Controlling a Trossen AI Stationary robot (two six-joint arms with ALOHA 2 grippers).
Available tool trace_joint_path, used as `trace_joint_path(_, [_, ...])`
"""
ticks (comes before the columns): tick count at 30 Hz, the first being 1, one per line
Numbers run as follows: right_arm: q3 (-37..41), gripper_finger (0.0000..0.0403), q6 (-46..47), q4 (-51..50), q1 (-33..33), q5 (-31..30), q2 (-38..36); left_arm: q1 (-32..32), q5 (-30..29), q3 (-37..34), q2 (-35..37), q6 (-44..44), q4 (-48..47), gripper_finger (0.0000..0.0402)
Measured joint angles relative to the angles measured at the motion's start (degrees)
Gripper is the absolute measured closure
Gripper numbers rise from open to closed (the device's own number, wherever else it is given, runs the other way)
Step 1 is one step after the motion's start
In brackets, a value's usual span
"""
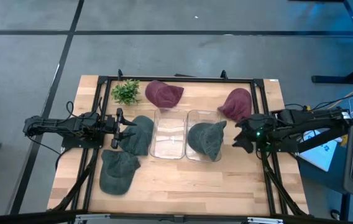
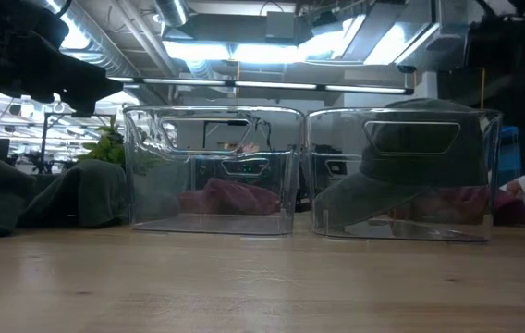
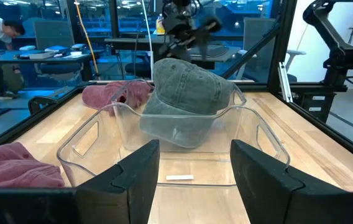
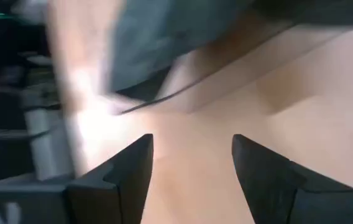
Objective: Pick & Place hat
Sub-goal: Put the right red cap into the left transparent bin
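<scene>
**One cap binned, four to go: a clear tub stands between the left arm and a clean lift**

A grey-green cloth baseball cap point(image 1: 206, 139) sits in the right-hand clear plastic bin point(image 1: 217, 116), its crown bulging above the rim, while the twin clear bin to its left point(image 1: 168, 113) holds nothing but a small white strip. The right gripper point(image 1: 239, 134), at three o'clock on the pale wooden tabletop point(image 1: 183, 186), hangs just beside that loaded bin with its fingers spread and nothing between them. At nine o'clock the left gripper point(image 1: 119, 128) hovers, fingers likewise parted and empty, well above a second grey-green cap point(image 1: 138, 133) that lies against the empty bin's wall. A third grey-green cap point(image 1: 117, 172) waits at seven o'clock; two maroon caps lie at twelve o'clock point(image 1: 163, 93) and two o'clock point(image 1: 236, 103), with a small green plant sprig point(image 1: 126, 91) at eleven.

The likeliest trouble lies on the left. That cap is slumped hard against the tub, so a low pinch could catch the plastic wall, or shove the light bin sideways into its neighbour. Soft fabric may also fold and slip free mid-carry, or drape over the rim instead of dropping in. On the right, the binned cap rides high; a careless sweep past could snag its crown and drag it back out.
</scene>
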State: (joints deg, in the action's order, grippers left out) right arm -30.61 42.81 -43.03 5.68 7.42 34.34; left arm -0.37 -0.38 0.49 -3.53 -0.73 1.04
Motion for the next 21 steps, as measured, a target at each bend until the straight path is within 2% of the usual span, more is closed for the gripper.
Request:
trace_joint_path(4, [0.0,0.0207,-1.3,-1.6,0.3,-13.1,2.3,0.0,0.0,0.0,0.0,0.0,0.0,0.0208])
trace_joint_path(8, [0.0,0.0229,-1.3,-2.0,-0.3,-21.6,5.1,0.0,0.0,0.0,0.0,0.0,0.0,0.0208])
trace_joint_path(16, [0.0,0.0248,-5.0,-5.5,-6.4,-25.9,14.4,0.0,0.0,0.0,0.0,0.0,0.0,0.0208])
trace_joint_path(21, [-0.3,0.0245,-10.6,-3.3,-11.0,-24.7,21.0,0.0,0.0,0.0,0.0,0.0,0.0,0.0208])
